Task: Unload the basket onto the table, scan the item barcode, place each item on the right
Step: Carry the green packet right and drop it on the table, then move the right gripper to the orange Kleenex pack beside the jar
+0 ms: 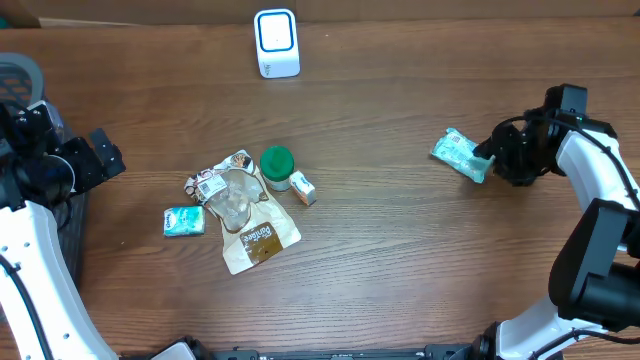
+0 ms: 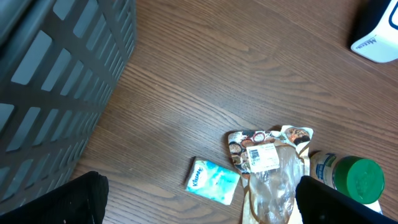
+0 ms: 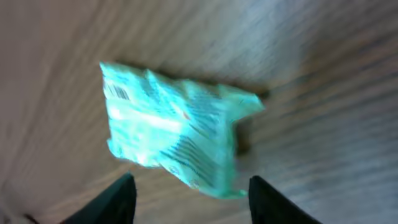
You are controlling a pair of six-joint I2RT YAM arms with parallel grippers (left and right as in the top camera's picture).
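Overhead: my right gripper (image 1: 488,160) sits at the near edge of the teal packet (image 1: 460,154), the task item. The packet lies flat on the table (image 1: 400,260) just ahead of the fingertips. I can't read the jaws from up here. My left gripper (image 1: 108,152) is right by the grey basket and holds nothing. Ahead of it, across bare wood, is a cluster: tissue pack (image 1: 184,221), clear snack bag (image 1: 240,215), green-lidded jar (image 1: 277,165) and small box (image 1: 303,188). The jar touches the bag and the box is just beside the jar. The white scanner (image 1: 276,43) stands well away from both hands, at the far edge.

Left wrist: left gripper (image 2: 200,183) is spread wide, with both fingers (image 2: 68,202) at the frame corners and nothing between them. The tissue pack (image 2: 212,180) lies ahead between the finger lines, not touched. The snack bag (image 2: 270,168) and green-lidded jar (image 2: 354,177) are nearer one finger. The grey basket (image 2: 56,81) is off to the other side. A corner of the white scanner (image 2: 376,31) shows far ahead.

Right wrist: blurry. Right gripper (image 3: 191,183) has its fingers (image 3: 118,199) apart and is not pinching. The teal packet (image 3: 174,134) lies on the wood just beyond the tips, between them, and seems clear of both. There are dark stripes near one corner, too smeared to read.
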